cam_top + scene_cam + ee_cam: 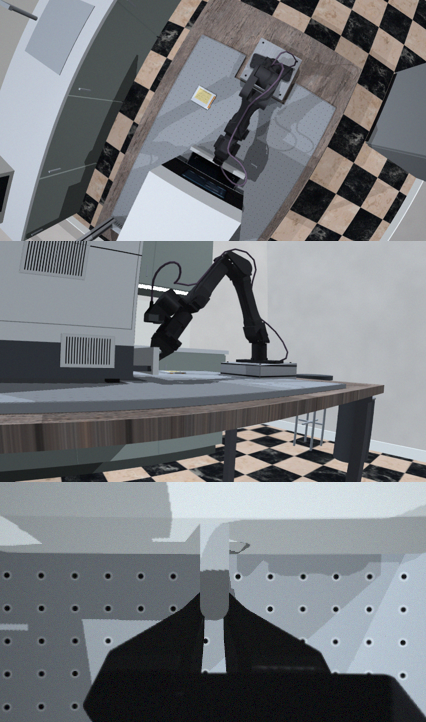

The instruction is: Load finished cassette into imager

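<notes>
The finished cassette (pixel 203 97) (pixel 176 372), yellow with an orange edge, lies flat on the perforated mat (pixel 185 125), well apart from the imager. The gel imager IM (pixel 179 209) (pixel 65 300) is a big white box at the near end of the mat. Its drawer stands pulled out, showing dark glass (pixel 206 180) behind a pale front panel (pixel 200 152) (pixel 154 360). My gripper (pixel 219 161) (pixel 163 355) (pixel 214 601) is at the drawer's front, shut on the drawer handle (pixel 215 589), a narrow grey bar between the fingers. The drawer holds no cassette.
The arm's base plate (pixel 262 47) (pixel 258 368) stands at the far end of the wooden table (pixel 328 71) (pixel 209 416). A stool with a dark flat seat stands on the floor beyond the table. A purple cable (pixel 239 178) loops from the wrist over the drawer's right side.
</notes>
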